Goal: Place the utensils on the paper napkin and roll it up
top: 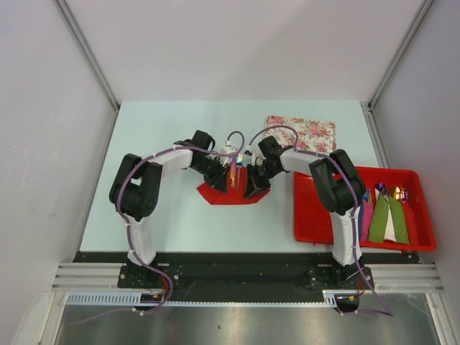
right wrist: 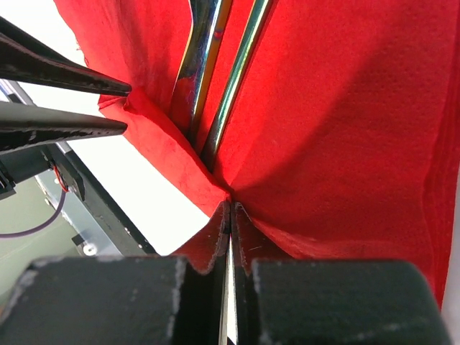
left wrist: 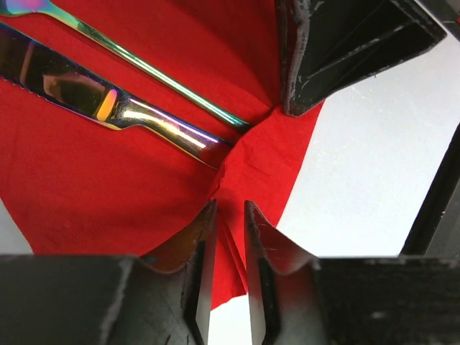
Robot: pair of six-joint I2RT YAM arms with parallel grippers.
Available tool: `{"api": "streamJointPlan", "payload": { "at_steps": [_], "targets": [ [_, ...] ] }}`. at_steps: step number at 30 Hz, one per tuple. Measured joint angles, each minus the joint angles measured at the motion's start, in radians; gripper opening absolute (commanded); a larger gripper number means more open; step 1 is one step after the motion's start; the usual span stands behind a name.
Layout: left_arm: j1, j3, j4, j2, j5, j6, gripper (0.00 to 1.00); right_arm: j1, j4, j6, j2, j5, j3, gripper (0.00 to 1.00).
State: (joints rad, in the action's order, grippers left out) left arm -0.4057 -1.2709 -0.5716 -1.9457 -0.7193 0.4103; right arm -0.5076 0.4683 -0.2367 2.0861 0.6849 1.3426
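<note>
Plain bright red paper napkin [top: 215,194] sits about mid-tabletop, well apart from every edge. The slim iridescent purple-blue metal utensils [left wrist: 108,100] lie on it: a serrated knife and a thinner handle beside it, handle ends pointing at the napkin corner where both arms work.

My right gripper [right wrist: 230,213] is clenched on that edge of the napkin, with paper pinched flat between the jaws. I judge this is to lift the corner over the handle ends and start the roll. My left gripper [left wrist: 230,210] is just beside it on the same edge. Its jaws stand narrowly apart with a raised pleat of napkin between them, and I cannot tell if they actually pinch it. Two grips side by side make sense to me: thin paper needs an even fold line or it skews.

Placing looks done; rolling not yet.

Risks as I see them: paper tearing at the pinch, and utensils sliding as the corner lifts.

Flower-patterned rectangular mat [top: 300,134] is at the far edge. Red plastic tray [top: 309,215] is at the right edge and holds green and pink napkin rolls [top: 388,219].
</note>
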Motion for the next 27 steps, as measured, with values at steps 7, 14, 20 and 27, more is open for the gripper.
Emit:
{"api": "streamJointPlan", "payload": {
  "at_steps": [7,14,20,27],
  "targets": [
    [0.0,-0.014,-0.003,-0.019,-0.001,-0.002,0.06,0.001,-0.001,-0.001,-0.001,0.002,0.0,0.12],
    [-0.002,-0.034,-0.006,-0.031,-0.003,-0.004,0.0,0.005,-0.007,-0.011,-0.008,0.013,0.0,0.41],
    [-0.005,-0.04,-0.006,-0.037,-0.002,-0.011,0.0,0.011,-0.01,-0.006,-0.021,0.02,0.0,0.41],
    [-0.008,-0.065,-0.006,-0.065,0.001,-0.027,0.0,0.018,-0.01,0.013,-0.055,0.011,-0.002,0.38]
  ]
}}
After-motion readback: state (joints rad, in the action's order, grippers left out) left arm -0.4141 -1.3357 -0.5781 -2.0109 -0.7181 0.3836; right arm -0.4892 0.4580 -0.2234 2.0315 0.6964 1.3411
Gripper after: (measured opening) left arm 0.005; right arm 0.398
